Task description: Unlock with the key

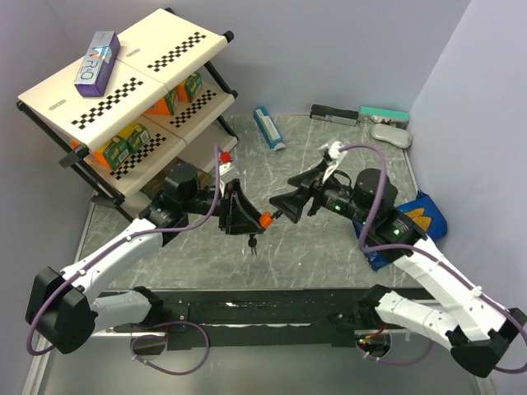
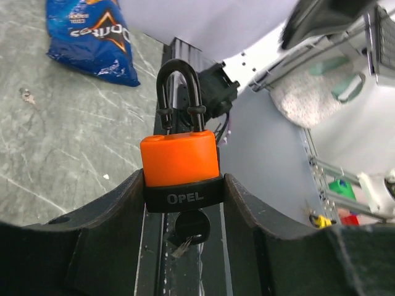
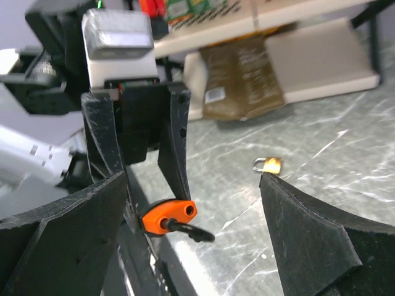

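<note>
The left gripper is closed on the orange padlock. Its two black fingers press the lock's black lower band from either side, and the lock is held off the table. In the left wrist view the black shackle points to 12 o'clock, and both of its legs meet the orange body.

The key sits at 6 o'clock of the padlock in that view. Its black head is tight against the underside of the lock, and a thin metal blade dangles just below it. From above, the key hangs beneath the lock, by the left gripper's jaws.

The right gripper has its jaws spread wide with nothing between them. From above, it sits at 3 o'clock of the padlock, near it but apart, and faces it.

A small brass padlock lies on the table, seen just above the tip of the right-hand finger in the right wrist view. A blue chip bag lies at 10 o'clock in the left wrist view. A shelf rack stands at 10 o'clock from the grippers in the top view.
</note>
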`<state>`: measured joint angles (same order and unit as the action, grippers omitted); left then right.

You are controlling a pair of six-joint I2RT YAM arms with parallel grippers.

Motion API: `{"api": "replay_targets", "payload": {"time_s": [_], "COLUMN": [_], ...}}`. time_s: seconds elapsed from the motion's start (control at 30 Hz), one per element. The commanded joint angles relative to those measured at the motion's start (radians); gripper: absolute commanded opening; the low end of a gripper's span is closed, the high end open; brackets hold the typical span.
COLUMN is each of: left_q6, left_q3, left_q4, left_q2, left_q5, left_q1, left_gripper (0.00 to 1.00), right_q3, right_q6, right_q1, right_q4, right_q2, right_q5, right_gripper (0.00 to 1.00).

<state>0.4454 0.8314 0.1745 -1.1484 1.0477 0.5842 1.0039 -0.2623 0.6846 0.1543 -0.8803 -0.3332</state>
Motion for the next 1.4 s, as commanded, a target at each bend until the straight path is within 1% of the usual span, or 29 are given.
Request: {"api": "replay_targets", "payload": {"time_s": [0.0, 0.13, 0.3, 0.4, 0.53, 0.7, 0.8, 0.83, 0.9, 0.93, 1.0, 1.03, 1.1, 1.13, 1.2, 1.23, 1.33, 1.37], "left_q6": [-0.068, -0.063, -0.085, -0.093, -0.082, -0.091, -0.102, -0.105, -0.109, -0.112, -0.132, -0.140, -0.172, -0.180, -0.201, -0.211, -0.258, -0.276], "left_q3": [0.023, 0.018, 0.025, 0.026, 0.015, 0.020, 0.021, 0.021, 0.023, 0.021, 0.026, 0.029, 0.034, 0.035, 0.037, 0.037, 0.043, 0.044], "left_q4": [0.033, 0.039, 0.007, -0.003, 0.014, 0.002, -0.012, -0.015, -0.021, -0.026, -0.055, -0.067, -0.104, -0.116, -0.130, -0.148, -0.205, -0.220], "left_q2": [0.024, 0.035, 0.036, 0.039, 0.049, 0.049, 0.053, 0.052, 0.052, 0.052, 0.055, 0.055, 0.061, 0.064, 0.076, 0.078, 0.085, 0.085], "left_q5": [0.086, 0.074, 0.018, -0.006, -0.005, -0.018, -0.038, -0.047, -0.055, -0.067, -0.089, -0.101, -0.164, -0.182, -0.256, -0.288, -0.452, -0.498], "left_q1": [-0.001, -0.001, -0.001, -0.003, -0.003, -0.003, -0.003, -0.003, -0.003, -0.003, -0.003, -0.003, -0.001, -0.001, 0.002, 0.006, 0.049, 0.064], "left_gripper": [0.01, 0.01, 0.01, 0.01, 0.01, 0.01, 0.01, 0.01, 0.01, 0.01, 0.01, 0.01, 0.01, 0.01, 0.01, 0.01, 0.01, 0.01], "right_q3": [0.032, 0.013, -0.030, -0.050, -0.079, -0.096, -0.109, -0.114, -0.125, -0.128, -0.128, -0.125, -0.125, -0.125, -0.122, -0.114, -0.084, -0.070], "right_q6": [0.021, 0.009, -0.011, -0.020, -0.031, -0.041, -0.048, -0.051, -0.058, -0.061, -0.069, -0.077, -0.081, -0.090, -0.098, -0.104, -0.124, -0.133], "right_q1": [-0.003, -0.005, -0.011, -0.016, -0.017, -0.019, -0.019, -0.020, -0.022, -0.022, -0.022, -0.020, -0.022, -0.020, -0.022, -0.022, -0.022, -0.022], "right_q4": [-0.012, -0.016, -0.033, -0.025, -0.039, -0.044, -0.047, -0.050, -0.058, -0.059, -0.058, -0.053, -0.045, -0.045, -0.042, -0.036, -0.018, -0.001], "right_q2": [-0.042, -0.059, -0.039, -0.042, -0.048, -0.051, -0.045, -0.039, -0.028, -0.023, -0.020, -0.020, -0.025, -0.023, -0.029, -0.040, -0.080, -0.094], "right_q5": [-0.162, -0.204, -0.230, -0.256, -0.273, -0.253, -0.234, -0.228, -0.216, -0.210, -0.193, -0.185, -0.173, -0.159, -0.142, -0.135, -0.125, -0.097], "right_gripper": [0.94, 0.94, 0.92, 0.89, 0.84, 0.79, 0.69, 0.65, 0.60, 0.53, 0.44, 0.35, 0.27, 0.21, 0.12, 0.10, 0.04, 0.03]}}
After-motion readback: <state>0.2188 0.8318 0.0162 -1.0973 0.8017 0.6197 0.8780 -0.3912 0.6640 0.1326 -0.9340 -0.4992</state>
